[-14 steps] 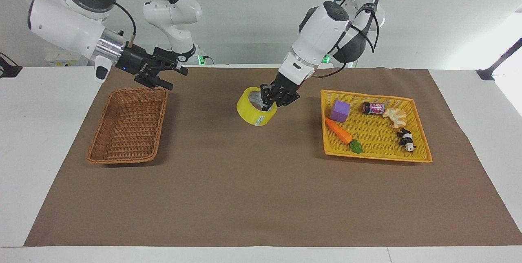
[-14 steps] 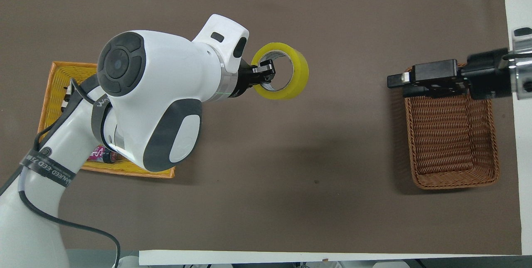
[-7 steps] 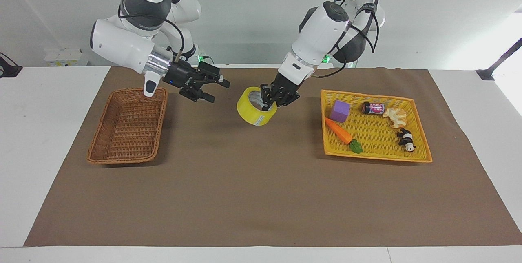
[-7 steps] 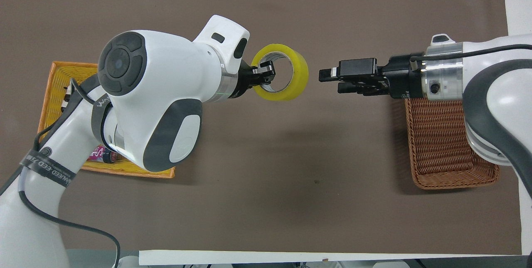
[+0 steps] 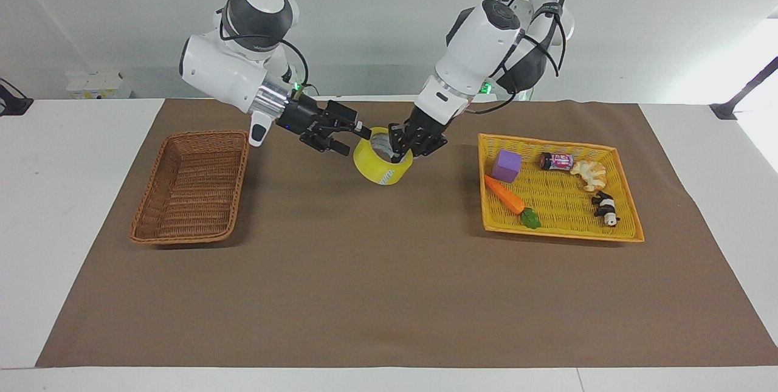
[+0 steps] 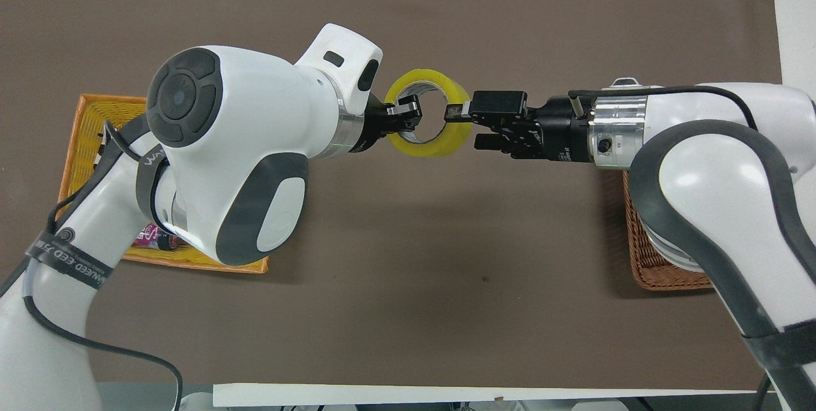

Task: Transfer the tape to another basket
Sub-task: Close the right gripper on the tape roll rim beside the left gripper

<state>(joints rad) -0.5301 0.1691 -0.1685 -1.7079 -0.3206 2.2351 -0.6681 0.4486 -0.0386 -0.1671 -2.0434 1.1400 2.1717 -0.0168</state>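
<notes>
The tape (image 5: 380, 171) (image 6: 440, 144), a yellow roll, hangs tilted over the middle of the brown mat. My left gripper (image 5: 398, 150) (image 6: 408, 113) is shut on the wall of the roll, with one finger inside the core. My right gripper (image 5: 354, 141) (image 6: 465, 125) stands open at the roll's other wall, toward the right arm's end. One of its fingers is over the core and the other is outside the roll. The brown wicker basket (image 5: 182, 237) (image 6: 644, 274) lies at the right arm's end of the mat with nothing in it, partly covered by the right arm in the overhead view.
A yellow-orange mesh tray (image 5: 559, 234) (image 6: 89, 119) at the left arm's end holds a purple cube (image 5: 506, 165), a carrot (image 5: 504, 194), a small can (image 5: 557, 161), a bread toy (image 5: 589, 174) and a panda toy (image 5: 606, 208).
My right arm has swung from over the wicker basket to the tape, its open gripper now at the roll's wall. The left gripper has kept the roll almost still.
</notes>
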